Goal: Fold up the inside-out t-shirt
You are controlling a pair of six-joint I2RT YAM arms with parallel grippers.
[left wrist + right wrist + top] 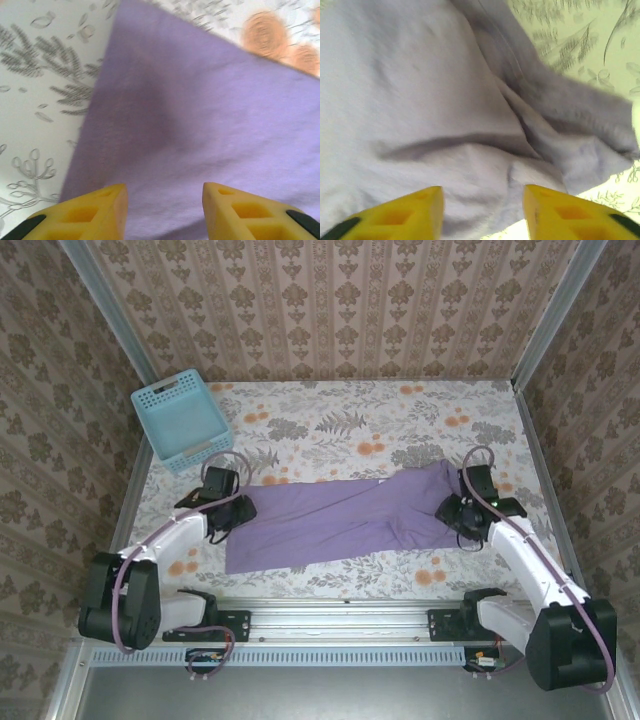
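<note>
The inside-out t-shirt (330,518) lies flat on the flowered table as a long lavender strip running left to right, with a bunched sleeve part at its right end (580,130). At the strip's left end my left gripper (238,510) hovers open; in the left wrist view its yellow fingers (165,202) stand apart over smooth purple cloth (200,115) near the shirt's edge. Over the right end my right gripper (456,516) is open too, and nothing sits between its fingers (482,202), which stand apart just above the wrinkled cloth (420,90).
A light-blue lattice basket (181,421) stands at the back left of the table (340,425). Patterned walls close in the back and both sides. A metal rail (340,615) with the arm bases runs along the near edge.
</note>
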